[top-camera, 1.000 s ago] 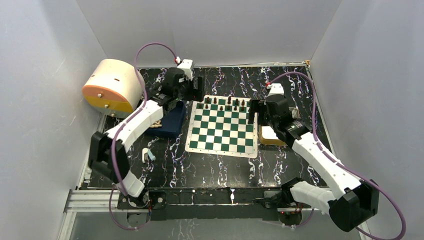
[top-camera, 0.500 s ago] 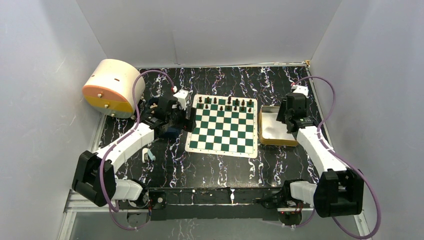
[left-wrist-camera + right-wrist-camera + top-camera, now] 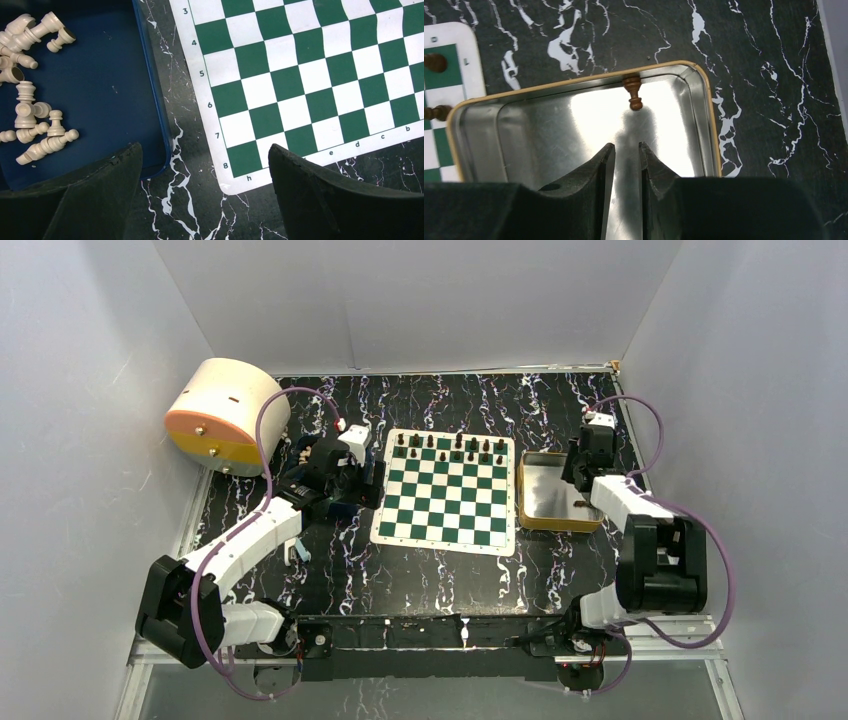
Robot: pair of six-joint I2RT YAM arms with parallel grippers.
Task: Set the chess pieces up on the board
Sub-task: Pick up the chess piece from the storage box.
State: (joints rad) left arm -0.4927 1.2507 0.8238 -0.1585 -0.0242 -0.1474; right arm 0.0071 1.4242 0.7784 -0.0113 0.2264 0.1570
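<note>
The green and white board point(image 3: 445, 490) lies mid-table, with several dark chess pieces point(image 3: 452, 448) standing in its two far rows. My left gripper point(image 3: 368, 475) hovers open over the board's left corner point(image 3: 240, 175) and the blue tray's edge point(image 3: 150, 100), holding nothing point(image 3: 204, 150). My right gripper point(image 3: 578, 462) hangs over the gold tin tray point(image 3: 550, 525). Its jaws point(image 3: 626, 145) stand only a narrow gap apart with nothing between them. One brown pawn point(image 3: 633, 91) lies against the tin's far wall, ahead of the fingertips. Two dark pieces point(image 3: 434, 62) show on the board's edge.
The blue tray point(image 3: 335, 502) left of the board holds several white pieces point(image 3: 30, 125). A cream and orange cylinder point(image 3: 225, 415) sits at the far left. A small white object point(image 3: 293, 550) lies near the left arm. Grey walls enclose the table.
My right arm left the board's right edge for the tin, and its jaws closed from wide to a narrow gap. The left arm drew back along the board's left edge, still open.
</note>
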